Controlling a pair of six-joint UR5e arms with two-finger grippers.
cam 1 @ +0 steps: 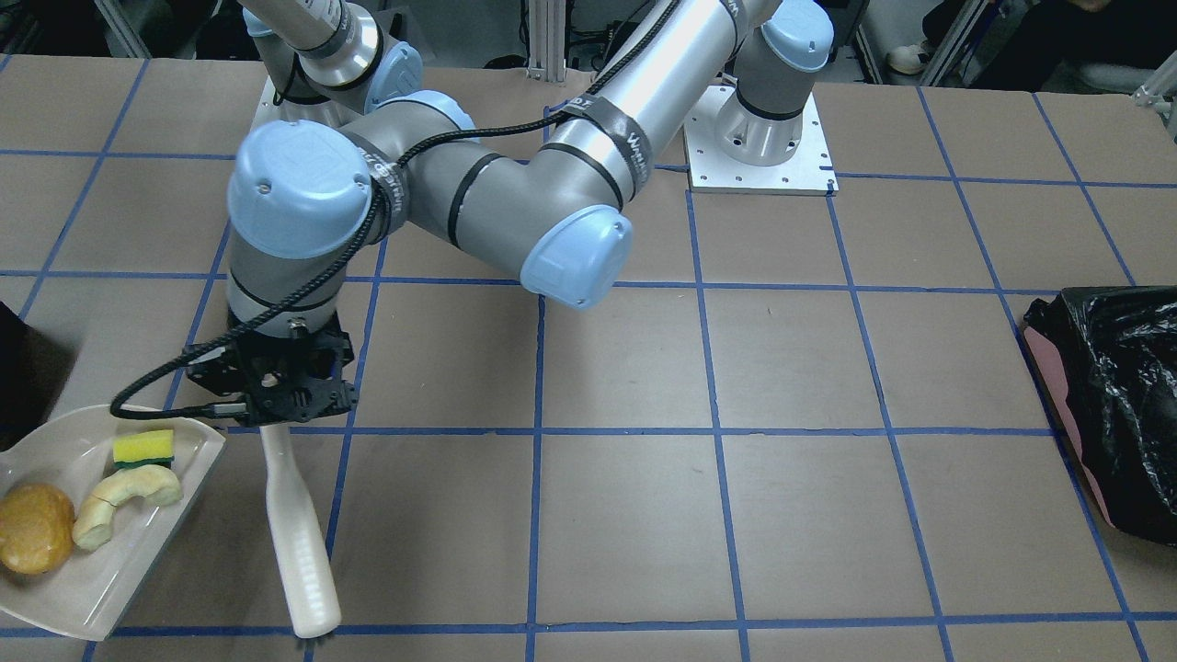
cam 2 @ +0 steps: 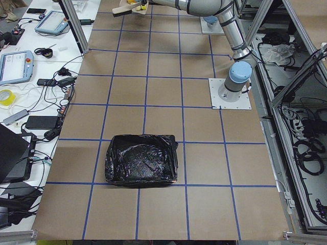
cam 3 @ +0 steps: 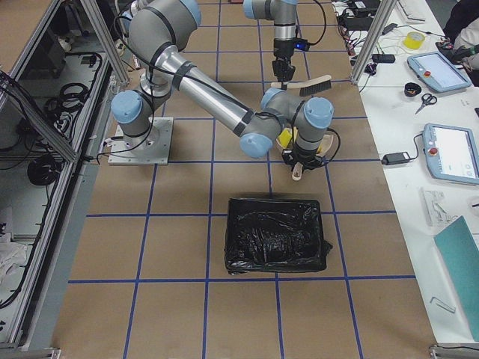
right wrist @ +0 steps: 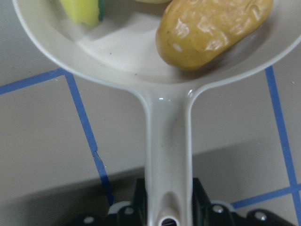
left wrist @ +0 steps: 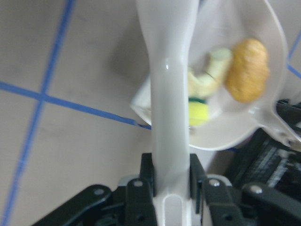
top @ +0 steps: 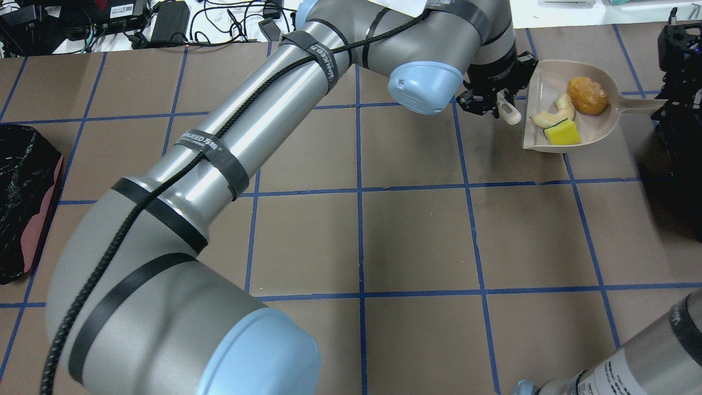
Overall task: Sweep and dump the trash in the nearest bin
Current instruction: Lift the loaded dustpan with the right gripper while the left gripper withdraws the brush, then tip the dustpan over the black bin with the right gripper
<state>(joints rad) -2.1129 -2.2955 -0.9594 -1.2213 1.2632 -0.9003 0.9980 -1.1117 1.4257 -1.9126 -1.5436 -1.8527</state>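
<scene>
Left jaws grip brush (cam 1: 299, 533), right jaws dustpan (cam 1: 101, 588) holding trash (cam 1: 37, 529) (strap (top: 211, 156) lettering illegible).

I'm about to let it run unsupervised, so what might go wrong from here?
1. The sponge chunk sits near the open lip of the dustpan; tilting forward on the way to the bin may spill it.
2. The left gripper holds the brush close beside the pan; lifting could knock it.
</scene>
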